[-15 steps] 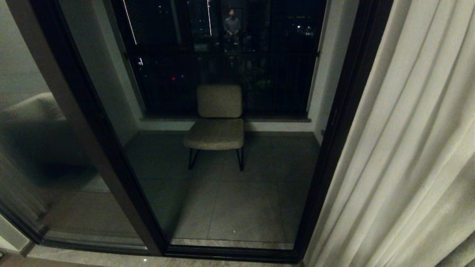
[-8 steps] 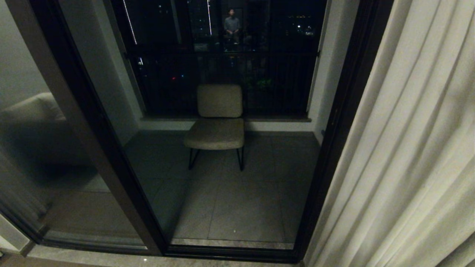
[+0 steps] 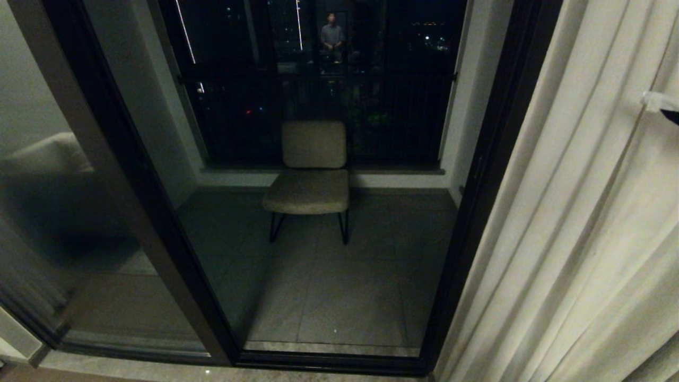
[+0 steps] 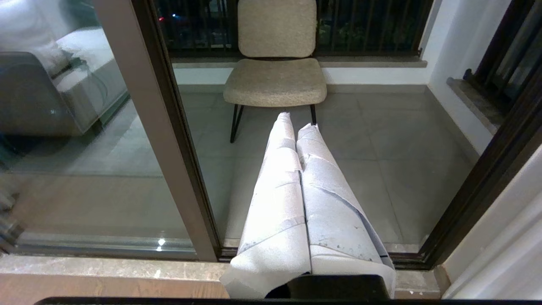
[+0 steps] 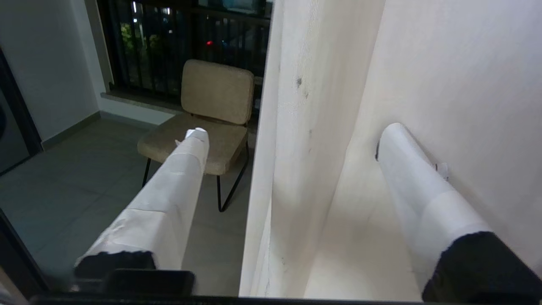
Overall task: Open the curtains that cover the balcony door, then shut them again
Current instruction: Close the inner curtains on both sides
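Observation:
One cream curtain (image 3: 583, 212) hangs gathered at the right, leaving the balcony door (image 3: 480, 175) with its dark frame and glass uncovered. My right gripper (image 5: 294, 130) is open wide and straddles the curtain's hemmed edge. One white-wrapped finger (image 5: 178, 178) is on the glass side, and the other finger (image 5: 415, 169) lies along a fold of the fabric. In the head view only a fingertip (image 3: 655, 100) shows at the right edge. My left gripper (image 4: 296, 123) is shut, empty and low in front of the door frame (image 4: 169, 127).
A beige chair (image 3: 313, 175) with thin black legs stands on the tiled balcony behind the glass. A dark railing (image 3: 318, 106) runs behind it, and a person (image 3: 331, 34) is reflected in the pane. A stone sill (image 4: 106, 267) runs along the door's foot.
My right gripper's fingertip has come into the head view at the right edge, against the curtain, where neither earlier frame showed it. The door and chair have not moved, but the curtain's folds have shifted at the right.

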Motion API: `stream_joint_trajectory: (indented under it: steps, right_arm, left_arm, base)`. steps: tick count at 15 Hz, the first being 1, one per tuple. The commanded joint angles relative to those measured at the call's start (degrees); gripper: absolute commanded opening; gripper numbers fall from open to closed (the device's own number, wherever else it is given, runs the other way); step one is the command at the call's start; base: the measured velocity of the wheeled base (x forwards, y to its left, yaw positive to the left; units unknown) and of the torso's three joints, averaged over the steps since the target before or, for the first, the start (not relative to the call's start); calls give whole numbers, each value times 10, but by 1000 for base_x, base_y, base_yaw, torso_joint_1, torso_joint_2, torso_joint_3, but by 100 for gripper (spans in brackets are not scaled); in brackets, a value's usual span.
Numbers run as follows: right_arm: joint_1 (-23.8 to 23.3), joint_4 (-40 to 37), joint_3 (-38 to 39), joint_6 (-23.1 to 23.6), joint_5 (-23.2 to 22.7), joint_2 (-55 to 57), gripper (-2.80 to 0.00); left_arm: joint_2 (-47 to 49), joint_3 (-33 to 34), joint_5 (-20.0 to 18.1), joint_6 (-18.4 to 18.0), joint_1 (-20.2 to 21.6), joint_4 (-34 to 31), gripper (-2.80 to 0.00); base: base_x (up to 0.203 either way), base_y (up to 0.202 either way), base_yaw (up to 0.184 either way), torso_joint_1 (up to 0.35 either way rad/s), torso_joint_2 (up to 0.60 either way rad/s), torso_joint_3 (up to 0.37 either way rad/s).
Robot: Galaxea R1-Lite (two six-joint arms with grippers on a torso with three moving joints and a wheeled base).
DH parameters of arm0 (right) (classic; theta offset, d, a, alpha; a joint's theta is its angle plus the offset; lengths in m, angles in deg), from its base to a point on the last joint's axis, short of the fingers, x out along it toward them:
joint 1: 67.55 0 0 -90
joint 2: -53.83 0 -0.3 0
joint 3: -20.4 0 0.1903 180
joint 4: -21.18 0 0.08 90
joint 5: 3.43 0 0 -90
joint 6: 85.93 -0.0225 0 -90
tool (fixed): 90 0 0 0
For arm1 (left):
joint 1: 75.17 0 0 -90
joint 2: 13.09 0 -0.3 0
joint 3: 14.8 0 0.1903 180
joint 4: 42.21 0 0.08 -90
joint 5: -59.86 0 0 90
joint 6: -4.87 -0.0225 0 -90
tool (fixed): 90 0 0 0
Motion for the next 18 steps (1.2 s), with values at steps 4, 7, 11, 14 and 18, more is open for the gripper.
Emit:
stream_joint_trajectory:
  steps: [4,7,11,14,18]
  right_arm:
    - [16,3,-49,2,-2,75,0]
    - [31,19,-62,-2,0,107,-280]
    - [58,41,-66,-9,3,121,-280]
    - [84,51,-73,-8,9,137,-280]
    - [151,64,-95,-37,142,151,-280]
  left_arm:
    - [0,0,0,0,0,0,-280]
    - [0,0,0,0,0,0,-280]
    - [0,0,0,0,0,0,-280]
    - [0,0,0,0,0,0,-280]
    - [0,0,0,0,0,0,-280]
  base:
    - [0,0,0,0,0,0]
    - [0,0,0,0,0,0]
    - [0,0,0,0,0,0]
    - [0,0,0,0,0,0]
    - [0,0,0,0,0,0]
